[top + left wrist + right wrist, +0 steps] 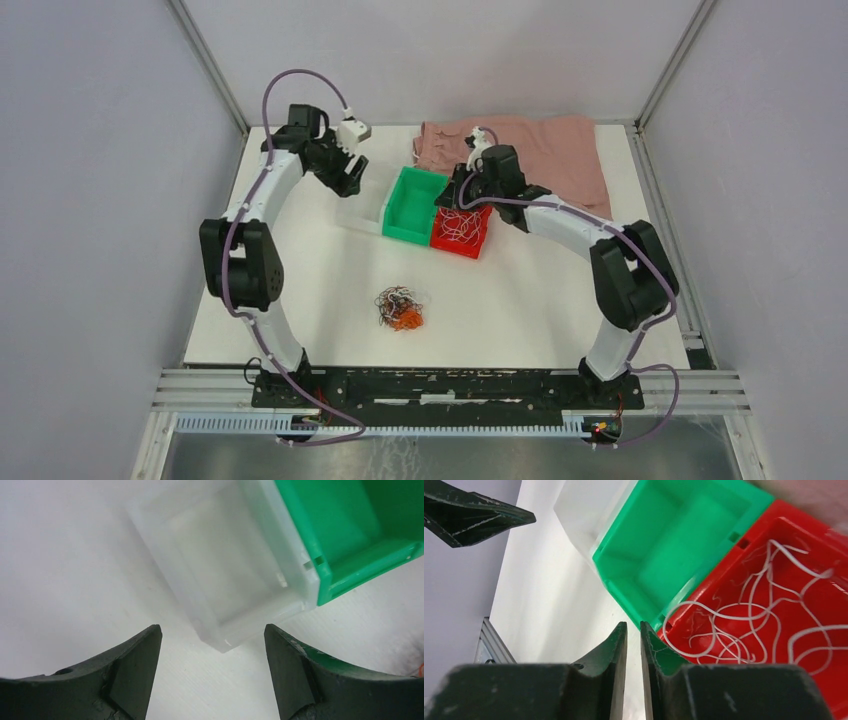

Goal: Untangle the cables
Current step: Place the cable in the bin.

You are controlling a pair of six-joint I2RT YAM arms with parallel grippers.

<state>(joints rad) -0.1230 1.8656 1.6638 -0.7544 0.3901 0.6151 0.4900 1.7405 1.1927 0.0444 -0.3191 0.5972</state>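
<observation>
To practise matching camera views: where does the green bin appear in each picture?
Top external: green bin just above centre, left of the red bin.
Left wrist: top right corner.
Right wrist: upper middle.
Shared landmark: the white bin against its side, in all three views.

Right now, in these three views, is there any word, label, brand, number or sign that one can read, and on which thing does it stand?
None: no word, label, brand, number or sign can be read in any view.
The white bin, the green bin, the red bin and the pink cloth show plain surfaces.
Any print on the arms would be too small to tell.
</observation>
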